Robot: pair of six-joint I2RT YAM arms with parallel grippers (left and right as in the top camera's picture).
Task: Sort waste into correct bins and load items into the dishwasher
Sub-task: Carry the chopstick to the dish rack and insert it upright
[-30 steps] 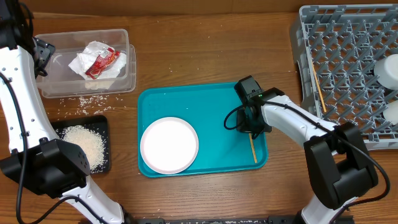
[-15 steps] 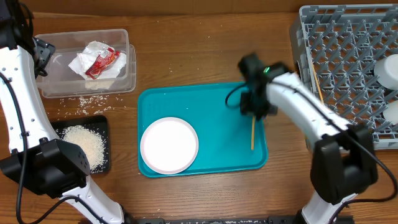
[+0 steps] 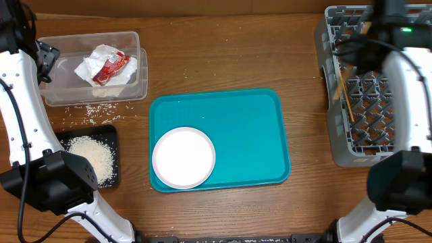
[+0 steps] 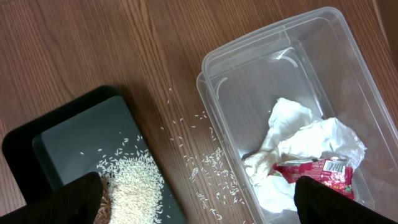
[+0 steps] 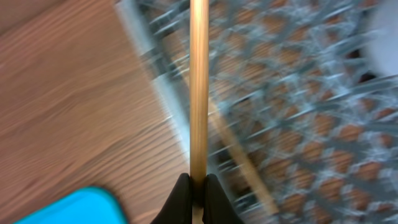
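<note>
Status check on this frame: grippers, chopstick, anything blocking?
Left gripper open above clear tub. Right gripper shut on chopstick, over dish rack. Second chopstick lies in rack; no obstruction seen.

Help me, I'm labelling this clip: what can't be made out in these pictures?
- Dish rack, overhead: the right arm covers its right part and the frame edge cuts it, so what sits there is hidden.
- Right wrist view: motion blur smears the rack; the chopstick in the shut right gripper runs out of frame at the top.
- Tub, left wrist view: the red wrapper has print too small to read.
</note>
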